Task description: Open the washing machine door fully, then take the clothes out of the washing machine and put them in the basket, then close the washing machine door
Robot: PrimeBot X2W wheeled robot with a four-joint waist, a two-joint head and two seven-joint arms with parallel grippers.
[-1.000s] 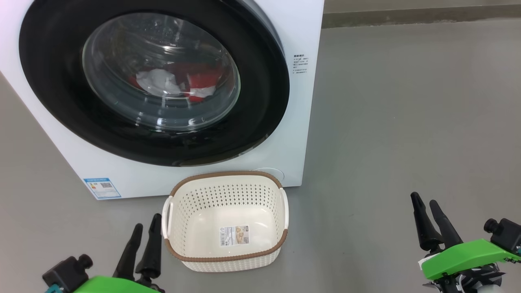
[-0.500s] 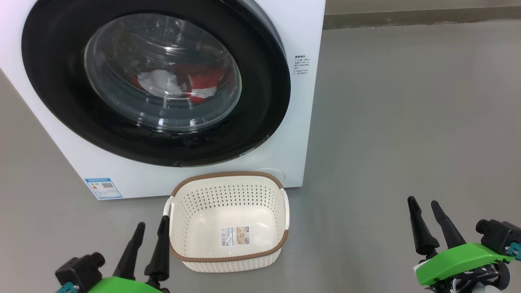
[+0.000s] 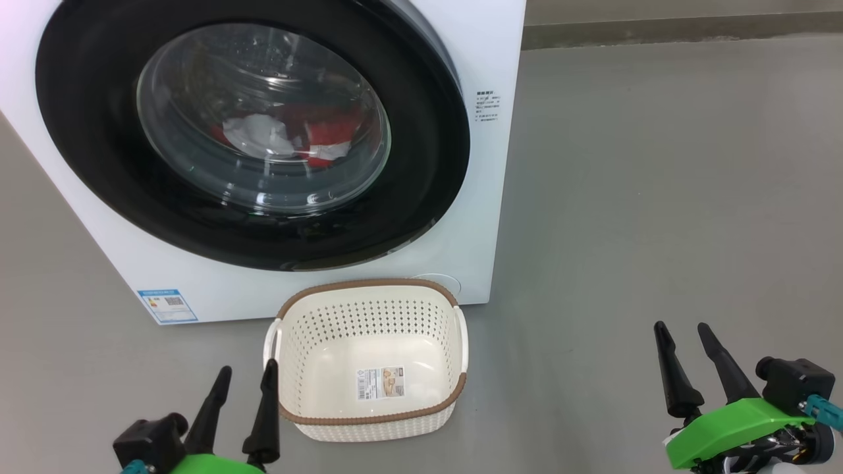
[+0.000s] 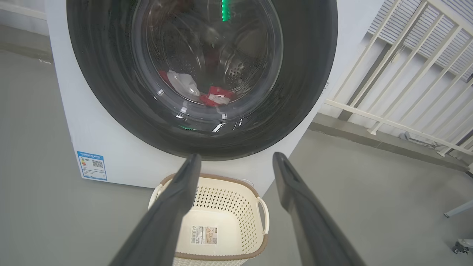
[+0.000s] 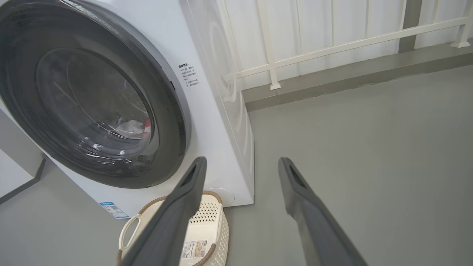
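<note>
L tool (image 3: 247, 366) & R tool (image 3: 681, 325) both low, jaws apart (nothing held), pointing fwd.

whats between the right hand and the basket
Only bare grey floor. The head view shows the right hand apart from the basket, nothing lying between them.

My head camera is looking forward and down on the big white boxy washing machine (image 3: 230, 296) and the cream perforated plastic basket (image 3: 369, 316) before it, while my wrist cameras are facing the same round black-rimmed glass door (image 4: 96, 74) from lower, the right one slantwise.
</note>
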